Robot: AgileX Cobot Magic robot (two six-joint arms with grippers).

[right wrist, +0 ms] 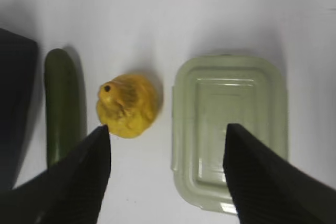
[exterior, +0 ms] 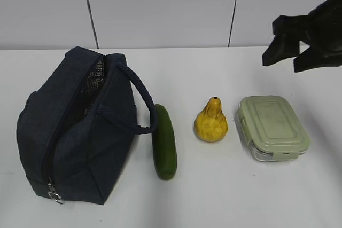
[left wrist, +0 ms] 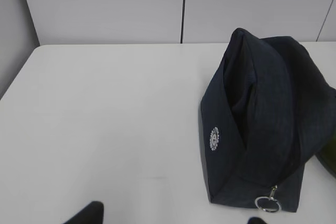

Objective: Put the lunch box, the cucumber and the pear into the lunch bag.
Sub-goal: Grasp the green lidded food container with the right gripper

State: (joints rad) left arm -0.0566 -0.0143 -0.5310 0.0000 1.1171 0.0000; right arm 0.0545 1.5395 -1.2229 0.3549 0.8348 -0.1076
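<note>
The dark navy lunch bag (exterior: 80, 132) stands at the left, its zipper open and dark lining showing; the ring pull (exterior: 55, 196) hangs at its near end. The dark green cucumber (exterior: 164, 142) lies right of it, then the yellow pear (exterior: 211, 122), then the lunch box (exterior: 272, 127) with its sage-green lid. My right gripper (exterior: 291, 60) is open and empty, raised above and behind the lunch box. In the right wrist view it (right wrist: 168, 127) hovers over the gap between the pear (right wrist: 127, 106) and the lunch box (right wrist: 231, 129). My left gripper (left wrist: 170, 219) is open and empty, left of the bag (left wrist: 262, 124).
The white table (exterior: 224, 196) meets a pale panelled wall (exterior: 160, 9) at the back. The bag's loop handle (exterior: 141, 100) arches toward the cucumber. The right wrist view also shows the cucumber (right wrist: 63, 103) and the bag's edge (right wrist: 13, 103).
</note>
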